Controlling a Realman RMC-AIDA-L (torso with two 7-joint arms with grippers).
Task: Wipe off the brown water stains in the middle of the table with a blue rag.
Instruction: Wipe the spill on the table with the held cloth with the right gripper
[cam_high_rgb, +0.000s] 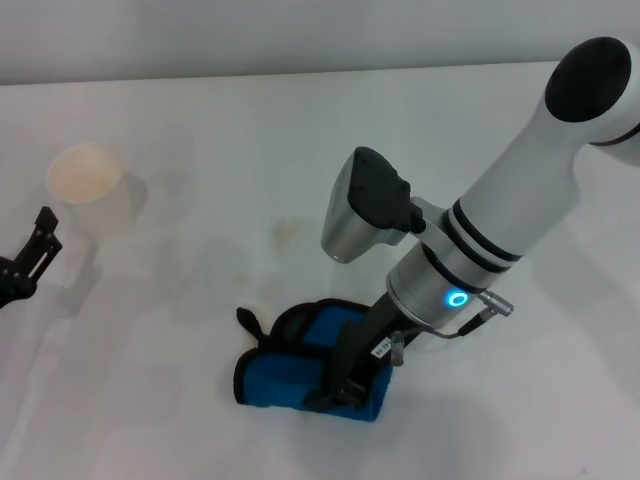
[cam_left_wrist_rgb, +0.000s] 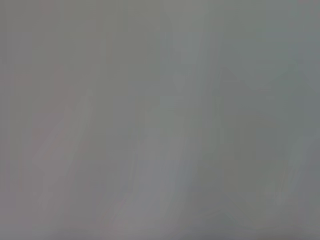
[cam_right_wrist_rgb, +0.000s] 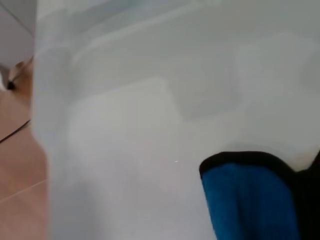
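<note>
Pressing down on the folded bright-blue rag with black edging (cam_high_rgb: 300, 375), the right pincer (cam_high_rgb: 345, 385) is gripping it on the smooth white table (cam_high_rgb: 200, 120); the left pincer (cam_high_rgb: 30, 255), fully open, is sitting idle beside a tan-lined paper cup (cam_high_rgb: 85, 180). A pale brownish stain (cam_high_rgb: 287, 232) is lying beyond the rag. Showing in the right wrist view, the rag's corner (cam_right_wrist_rgb: 250, 200) is resting on the table (cam_right_wrist_rgb: 150, 125).

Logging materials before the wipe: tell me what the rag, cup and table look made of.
Rag: soft, thick blue cloth with black edging, judging by its folds and bulging edges; likely microfibre, though that is a guess. Cup: looks like thin matte paper, pale outside, tan inside. Table: smooth, hard white top with a faint sheen, perhaps laminate. The right gripper presses on the rag.
</note>
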